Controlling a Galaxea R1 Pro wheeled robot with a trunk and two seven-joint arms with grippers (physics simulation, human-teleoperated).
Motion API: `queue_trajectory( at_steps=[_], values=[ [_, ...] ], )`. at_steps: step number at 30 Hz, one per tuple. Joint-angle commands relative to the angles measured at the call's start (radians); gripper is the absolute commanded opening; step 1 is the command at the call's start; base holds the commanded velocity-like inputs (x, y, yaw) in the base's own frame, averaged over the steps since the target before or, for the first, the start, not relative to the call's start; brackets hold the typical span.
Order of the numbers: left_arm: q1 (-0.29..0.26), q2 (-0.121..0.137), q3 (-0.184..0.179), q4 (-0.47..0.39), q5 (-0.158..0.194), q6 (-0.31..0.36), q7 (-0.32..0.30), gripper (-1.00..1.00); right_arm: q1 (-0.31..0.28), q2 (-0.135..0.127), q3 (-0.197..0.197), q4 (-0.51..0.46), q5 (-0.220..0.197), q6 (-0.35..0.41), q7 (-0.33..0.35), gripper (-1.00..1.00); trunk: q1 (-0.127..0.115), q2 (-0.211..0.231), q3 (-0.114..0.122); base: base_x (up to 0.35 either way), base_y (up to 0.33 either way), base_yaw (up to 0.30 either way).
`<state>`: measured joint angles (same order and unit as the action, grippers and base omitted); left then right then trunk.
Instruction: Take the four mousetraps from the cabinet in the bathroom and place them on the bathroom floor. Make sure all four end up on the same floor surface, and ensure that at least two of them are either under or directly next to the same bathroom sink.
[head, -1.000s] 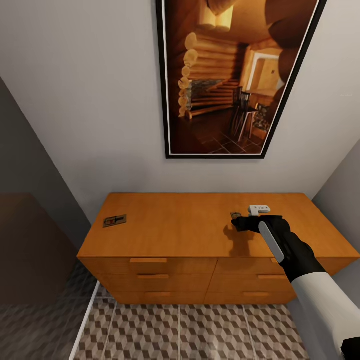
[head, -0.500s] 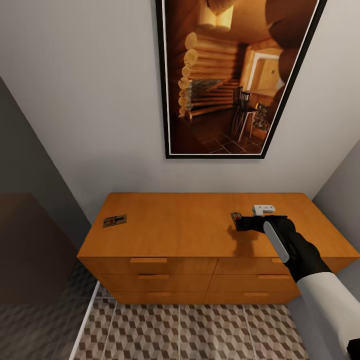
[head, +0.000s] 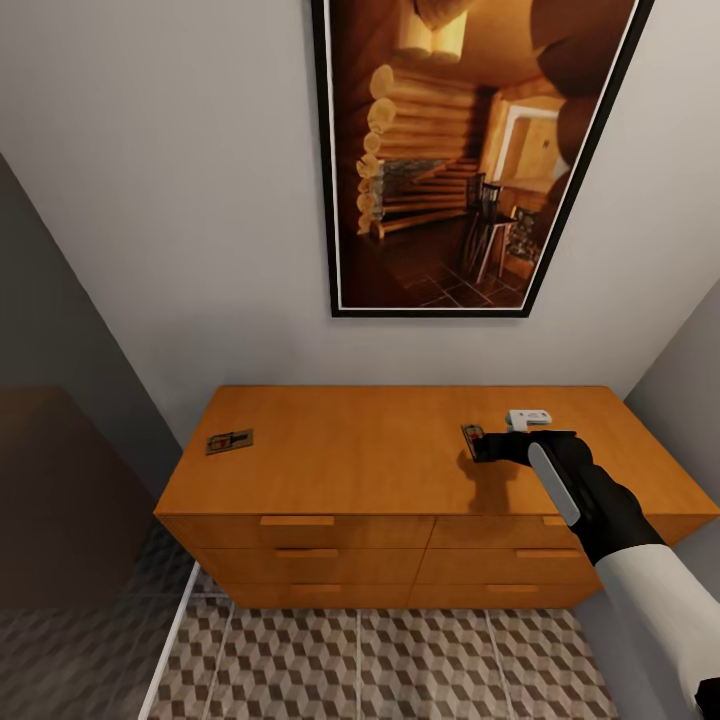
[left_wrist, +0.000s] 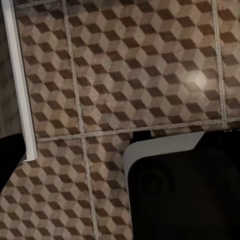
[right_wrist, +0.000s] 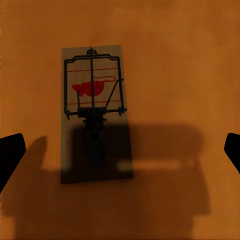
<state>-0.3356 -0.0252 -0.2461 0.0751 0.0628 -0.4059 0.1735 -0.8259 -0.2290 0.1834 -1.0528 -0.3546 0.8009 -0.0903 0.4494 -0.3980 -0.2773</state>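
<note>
The right end effector (head: 482, 445) hangs over the right part of the cabinet (head: 400, 470) top, and right beneath it lies a mousetrap (right_wrist: 94, 112), flat on the orange wood. In the right wrist view the two dark fingertips (right_wrist: 11, 152) sit at either edge of the picture, wide apart, with nothing between them: an open end effector. The trap lies between the fingers but off toward one of them rather than centred. Its long axis runs across the line joining the two fingertips, so the fingers face its long edges, which looks a workable line for a closing pinch on the narrow width. The arm's shadow falls across the trap's near end.

Over on the cabinet's left, near the corner, a second mousetrap (head: 229, 441) lies flat, well apart from this one. The right arm is plainly the nearer for the trap under it.

The left wrist camera looks down on the patterned bathroom floor (left_wrist: 125, 75); whether that end effector is open or closed cannot be told. My read: a small sideways shift, then straight down.
</note>
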Motion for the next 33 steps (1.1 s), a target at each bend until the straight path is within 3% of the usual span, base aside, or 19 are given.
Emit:
queue_trajectory(
  at_steps=[1,33],
  values=[
    [-0.002,-0.001,-0.008,0.005,0.006,-0.007,0.003,1.0,-0.001,-0.001,0.004,-0.001,-0.01,0.003,-0.009,1.0,0.001,-0.002,-0.002,0.0,0.0,0.0],
    [-0.002,-0.001,-0.008,0.005,0.006,-0.007,0.003,1.0,-0.001,0.002,0.004,-0.001,-0.017,0.001,-0.001,1.0,0.001,-0.002,-0.005,0.0,0.0,0.0]
  ],
)
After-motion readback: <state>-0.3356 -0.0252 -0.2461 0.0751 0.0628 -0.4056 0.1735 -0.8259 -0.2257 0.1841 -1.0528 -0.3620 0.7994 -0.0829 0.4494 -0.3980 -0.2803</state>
